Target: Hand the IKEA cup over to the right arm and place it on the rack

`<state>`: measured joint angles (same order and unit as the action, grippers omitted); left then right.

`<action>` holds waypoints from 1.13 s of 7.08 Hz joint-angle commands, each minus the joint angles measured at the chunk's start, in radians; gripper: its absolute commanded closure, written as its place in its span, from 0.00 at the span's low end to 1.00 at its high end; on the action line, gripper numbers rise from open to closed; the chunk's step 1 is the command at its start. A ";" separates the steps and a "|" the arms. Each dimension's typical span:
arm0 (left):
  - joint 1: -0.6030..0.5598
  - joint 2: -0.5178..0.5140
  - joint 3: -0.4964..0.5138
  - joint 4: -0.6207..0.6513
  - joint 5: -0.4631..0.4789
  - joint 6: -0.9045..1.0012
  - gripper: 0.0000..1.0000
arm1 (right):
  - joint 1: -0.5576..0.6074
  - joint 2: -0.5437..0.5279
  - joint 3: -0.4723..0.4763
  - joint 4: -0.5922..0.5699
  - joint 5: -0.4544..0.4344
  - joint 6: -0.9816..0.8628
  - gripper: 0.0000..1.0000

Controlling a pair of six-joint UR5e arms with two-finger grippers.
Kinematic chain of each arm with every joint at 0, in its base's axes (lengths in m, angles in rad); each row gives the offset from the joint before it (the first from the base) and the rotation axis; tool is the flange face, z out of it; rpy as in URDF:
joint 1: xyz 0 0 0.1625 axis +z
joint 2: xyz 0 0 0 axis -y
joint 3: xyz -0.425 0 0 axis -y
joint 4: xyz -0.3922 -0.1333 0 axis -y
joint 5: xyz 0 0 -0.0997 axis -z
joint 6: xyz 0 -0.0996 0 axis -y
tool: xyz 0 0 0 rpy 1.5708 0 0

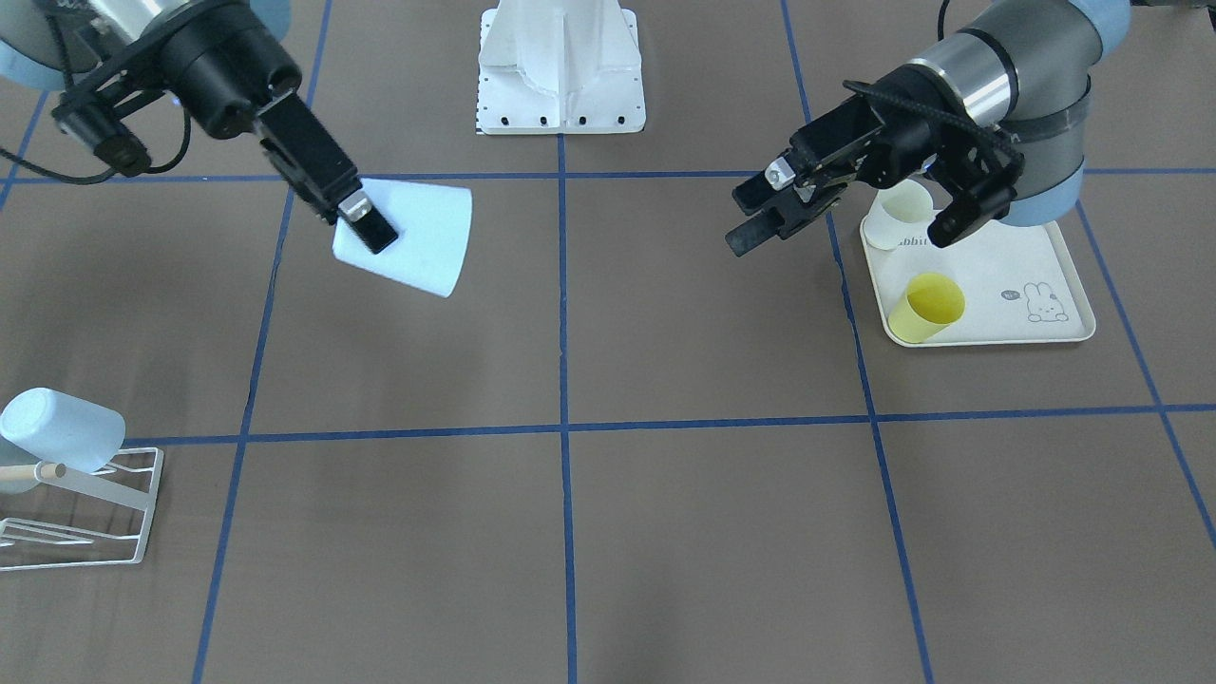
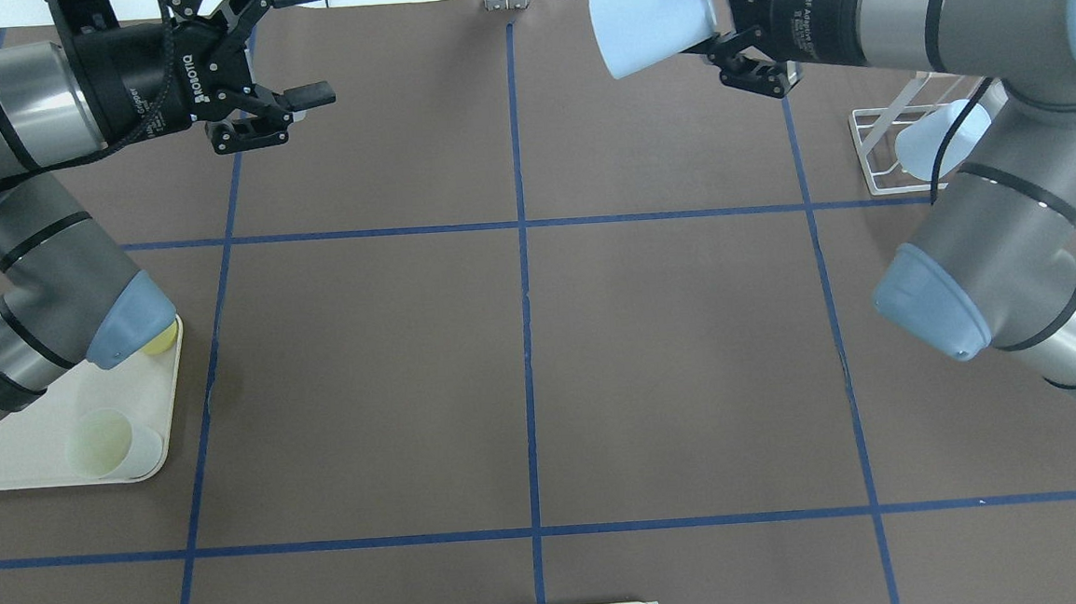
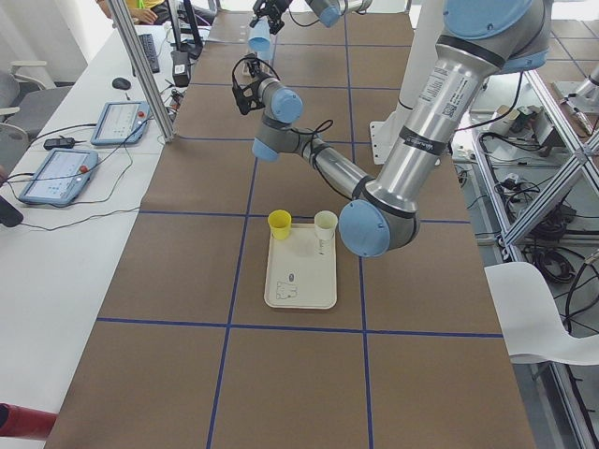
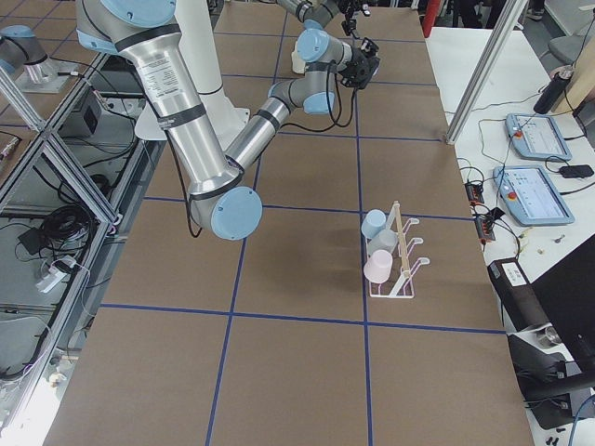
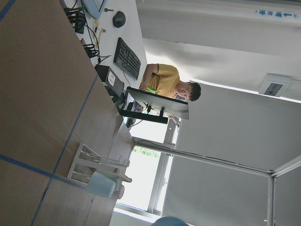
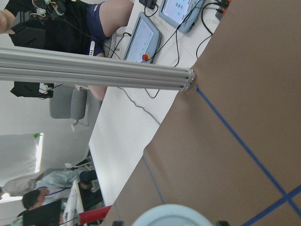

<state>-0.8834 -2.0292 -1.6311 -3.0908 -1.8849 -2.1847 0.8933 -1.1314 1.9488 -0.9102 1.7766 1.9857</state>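
Front-facing view, clock read from the centre of the surface (image 1: 665,313).

- IKEA cup (image 1: 418,237): pale blue, noted at about 10 o'clock, lifted clear of the surface and lying sideways. The wide mouth is turned toward 3 o'clock, the narrow base toward 9.
- Right gripper (image 1: 372,226): jaws are pinched on the IKEA cup near its narrow end. One dark finger (image 1: 366,217) is seen across the cup's wall; the other is hidden behind it.
- Left gripper (image 1: 746,220): noted at about 2 o'clock, jaws spread, nothing held between them. It is well apart from the cup and is pointed toward 8 o'clock.
- Rack (image 1: 147,503): white wire frame with a wooden peg (image 1: 33,471), set at 8 o'clock near the surface's corner, well apart from the held cup. A second pale blue cup (image 1: 62,429) is seen tipped on it, base toward 10 o'clock.
- Cream tray (image 1: 1045,256): rabbit print, placed at 3 o'clock under the left arm. A yellow cup (image 1: 926,306) and a whitish cup (image 1: 898,214) are standing on it, apart from one another.
- White robot base (image 1: 560,66): recorded at 12 o'clock.
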 commanded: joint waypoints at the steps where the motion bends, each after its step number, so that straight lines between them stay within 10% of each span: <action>1: -0.017 0.018 -0.006 0.003 -0.003 0.026 0.02 | 0.125 -0.013 -0.051 -0.250 0.007 -0.514 1.00; 4: -0.031 0.046 -0.012 0.001 -0.007 0.026 0.02 | 0.261 -0.039 -0.273 -0.248 0.023 -0.992 1.00; 8: -0.031 0.049 -0.012 0.001 -0.005 0.026 0.01 | 0.326 -0.048 -0.425 -0.239 0.078 -1.130 1.00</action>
<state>-0.9140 -1.9808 -1.6424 -3.0894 -1.8911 -2.1571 1.2104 -1.1784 1.5554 -1.1494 1.8432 0.8724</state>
